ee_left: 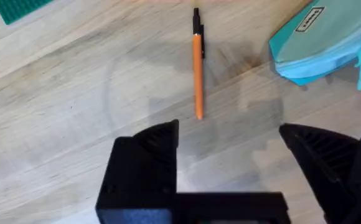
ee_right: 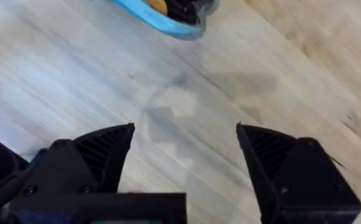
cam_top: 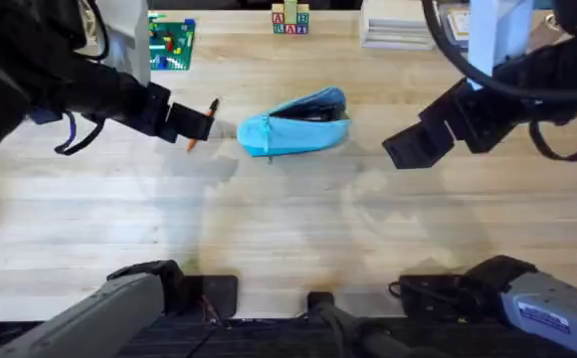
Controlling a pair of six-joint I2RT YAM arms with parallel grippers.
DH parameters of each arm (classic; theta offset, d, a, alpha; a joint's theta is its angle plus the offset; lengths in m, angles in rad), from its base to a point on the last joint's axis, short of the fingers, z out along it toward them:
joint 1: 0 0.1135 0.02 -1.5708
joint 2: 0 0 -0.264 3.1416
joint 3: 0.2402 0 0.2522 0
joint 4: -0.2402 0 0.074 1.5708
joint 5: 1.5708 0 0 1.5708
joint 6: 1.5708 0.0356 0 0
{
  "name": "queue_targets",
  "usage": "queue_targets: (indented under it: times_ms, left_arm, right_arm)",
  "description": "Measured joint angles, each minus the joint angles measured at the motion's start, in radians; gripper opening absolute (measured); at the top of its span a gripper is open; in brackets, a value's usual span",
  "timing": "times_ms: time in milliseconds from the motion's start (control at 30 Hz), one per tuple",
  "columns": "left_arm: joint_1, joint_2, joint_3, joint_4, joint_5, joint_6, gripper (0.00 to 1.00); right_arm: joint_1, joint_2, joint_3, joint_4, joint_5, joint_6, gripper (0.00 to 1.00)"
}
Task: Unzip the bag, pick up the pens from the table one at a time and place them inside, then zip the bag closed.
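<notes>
Left gripper (ee_left: 229,140), fingers apart, hangs over the table (ee_left: 75,124) just short of the orange pen (ee_left: 197,68) beside the unzipped bag (cam_top: 295,123); I would straddle the barrel mid-length, then close

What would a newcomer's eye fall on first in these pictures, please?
Probably the light blue bag lying unzipped in the middle of the table, with something dark inside. Next, the orange pen on the wood just left of it, right ahead of the left end effector, which is open.
</notes>
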Motion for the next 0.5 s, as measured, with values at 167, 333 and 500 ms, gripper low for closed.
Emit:
queue_targets:
  times_ms: [167, 333, 500]
  left_arm:
    - [-0.036, 0.063, 0.000, 0.020, -0.032, 0.000, 0.994]
    - [-0.077, 0.115, 0.000, 0.044, -0.084, 0.000, 0.994]
    - [-0.078, 0.157, 0.000, 0.078, -0.107, 0.001, 0.994]
  right_arm:
    - [0.000, 0.000, -0.028, 0.049, -0.044, 0.029, 0.998]
    - [0.000, 0.000, -0.070, 0.058, -0.055, 0.044, 0.998]
    - [0.000, 0.000, -0.111, 0.090, -0.062, 0.062, 0.998]
